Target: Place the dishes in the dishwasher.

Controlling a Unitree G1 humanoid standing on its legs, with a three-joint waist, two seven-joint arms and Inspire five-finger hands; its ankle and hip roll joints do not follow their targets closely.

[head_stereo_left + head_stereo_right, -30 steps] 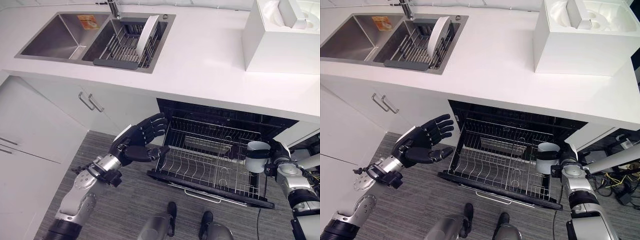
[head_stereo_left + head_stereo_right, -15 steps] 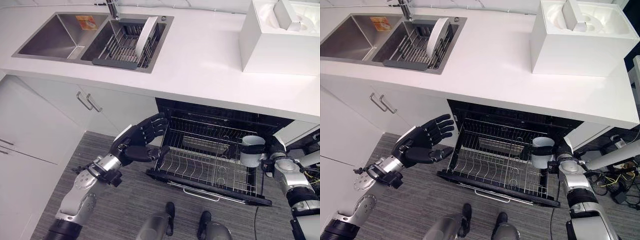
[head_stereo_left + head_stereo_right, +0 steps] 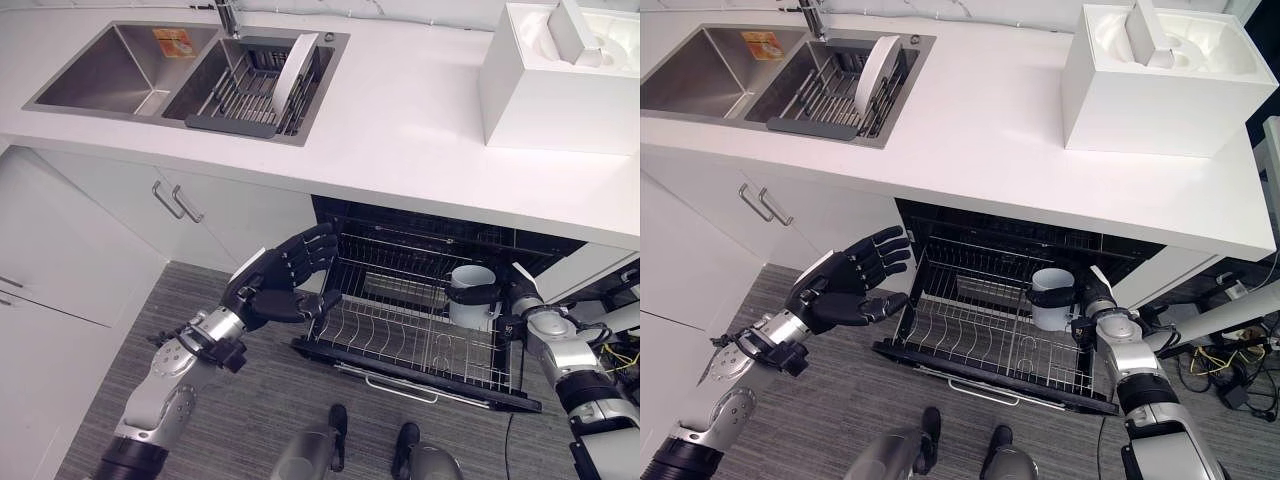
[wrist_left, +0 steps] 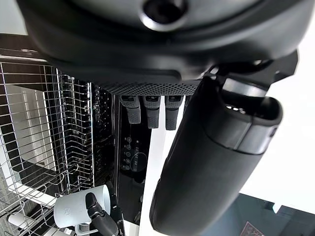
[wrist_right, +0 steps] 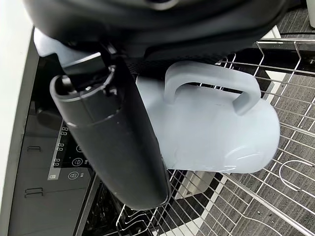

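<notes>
My right hand [image 3: 1092, 300] is shut on a white mug [image 3: 1050, 297], held upright above the right part of the pulled-out dishwasher rack [image 3: 990, 340]. The right wrist view has the mug [image 5: 211, 130] pressed under my thumb [image 5: 113, 142], its handle free. A white plate [image 3: 296, 62] stands on edge in the dark drying rack [image 3: 250, 95] inside the sink's right basin. My left hand [image 3: 275, 285] hovers open, fingers spread, by the rack's left front corner and holds nothing. In the left wrist view my fingers [image 4: 152, 110] are straight, and the mug [image 4: 81, 211] appears far off.
The steel double sink [image 3: 120, 70] is set in the white counter [image 3: 400, 130]. A large white box-shaped appliance [image 3: 1160, 80] stands at the counter's back right. White cabinet doors with handles [image 3: 180, 205] lie left of the dishwasher. Grey floor spreads below the rack.
My right hand has carried the mug leftward and slightly up, from beyond the rack's right edge to above its right part. The left hand has stayed put.
</notes>
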